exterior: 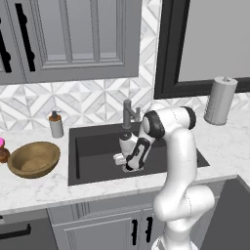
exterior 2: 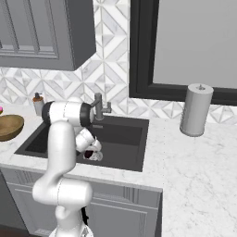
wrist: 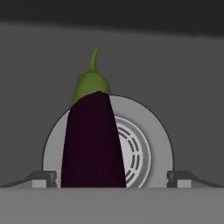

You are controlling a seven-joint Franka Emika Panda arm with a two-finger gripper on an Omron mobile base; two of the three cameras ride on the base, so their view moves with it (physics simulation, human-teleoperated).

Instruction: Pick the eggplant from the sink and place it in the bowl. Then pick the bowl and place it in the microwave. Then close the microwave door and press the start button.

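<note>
Hand view looks straight down into the sink [wrist: 183,65], where the eggplant [wrist: 92,144] lies over the round silver drain [wrist: 144,144]. Its long axis runs up and down this picture — the green stem end points to the top edge, away from the camera, and the dark purple body widens toward the bottom, where it passes out of sight behind the lower edge. The body covers the left part of the drain and leaves the slotted centre showing on its right.

The gripper [wrist: 111,178] stands apart: one fingertip shows at the lower left and the other at the lower right, with the eggplant between them but nearer the left one. Whether the left fingertip touches the eggplant cannot be told.

From the left base view the arm bends down over the front of the basin, with the gripper [exterior: 128,166] low inside it, below the faucet [exterior: 129,113]. The wooden bowl [exterior: 34,159] sits on the tabletop [exterior: 222,141] to the left of the sink, well apart from the gripper. A soap bottle [exterior: 56,124] stands behind the bowl, and a paper towel roll [exterior: 220,100] stands on the far right.
</note>
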